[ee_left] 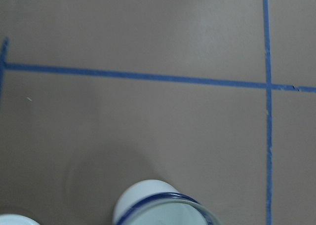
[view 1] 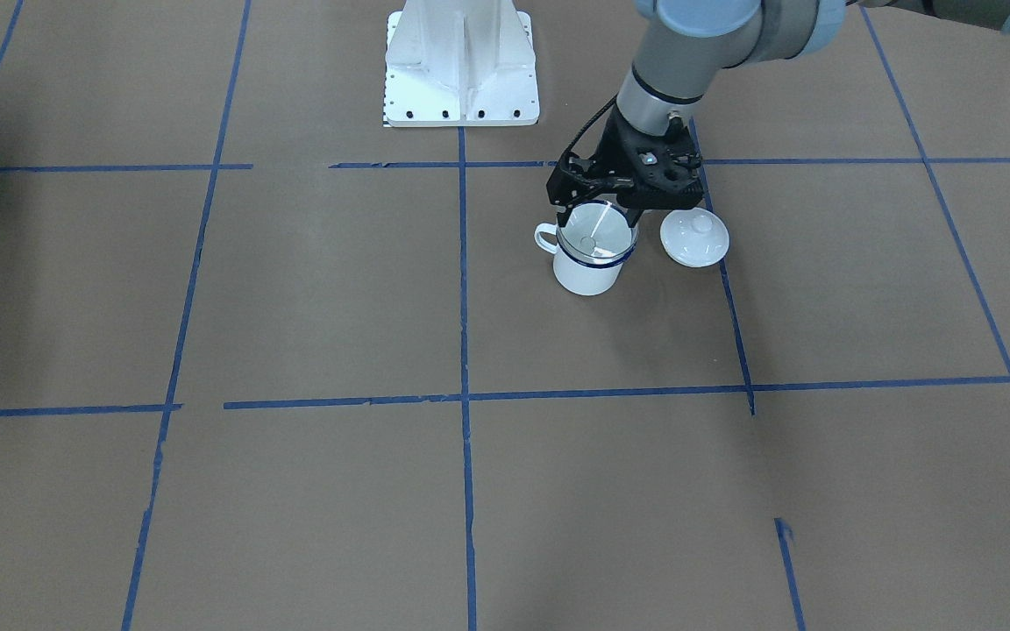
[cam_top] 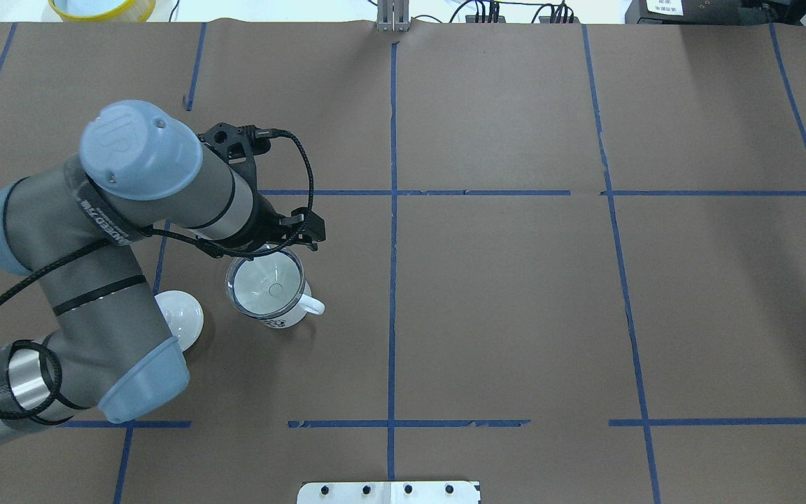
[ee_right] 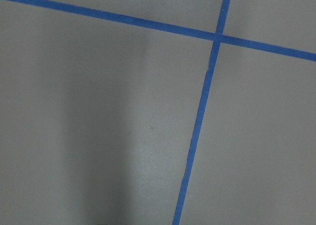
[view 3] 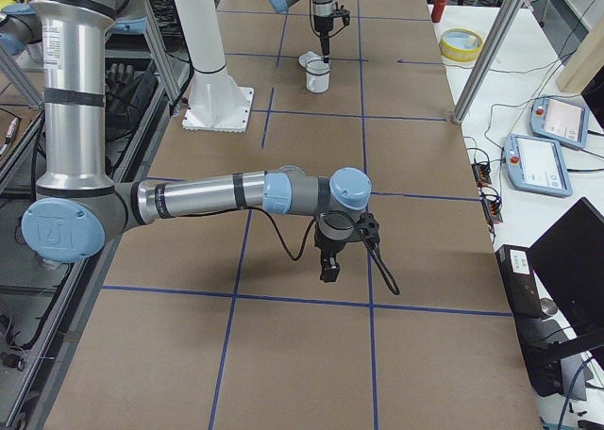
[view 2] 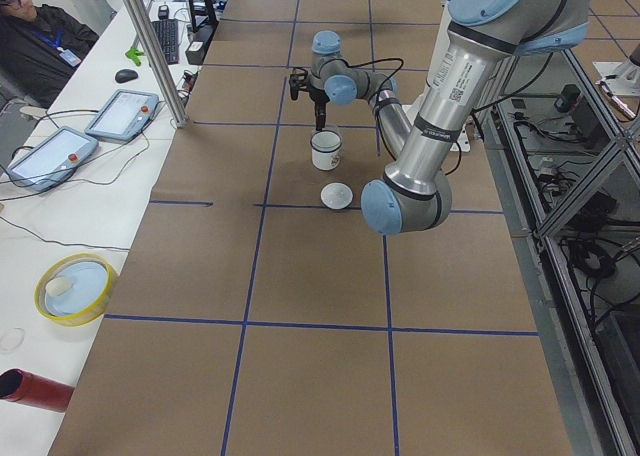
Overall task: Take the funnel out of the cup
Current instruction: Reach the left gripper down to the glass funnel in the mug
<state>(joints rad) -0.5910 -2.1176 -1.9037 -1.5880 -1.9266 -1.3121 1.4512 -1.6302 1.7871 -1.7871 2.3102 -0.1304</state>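
Cup [view 1: 588,273]: upright on the bench [view 1: 295,307], handle toward the robot's right; it holds the funnel.
Funnel [view 1: 597,232]: clear, seated in the cup's mouth, spout down.
Lid [view 1: 694,238]: white, knob up, just beside the cup.
Left tool [view 1: 600,203]: directly above the funnel; fingers wide apart.
Right tool [view 3: 329,272]: well apart, low over the bench; spread unreadable.
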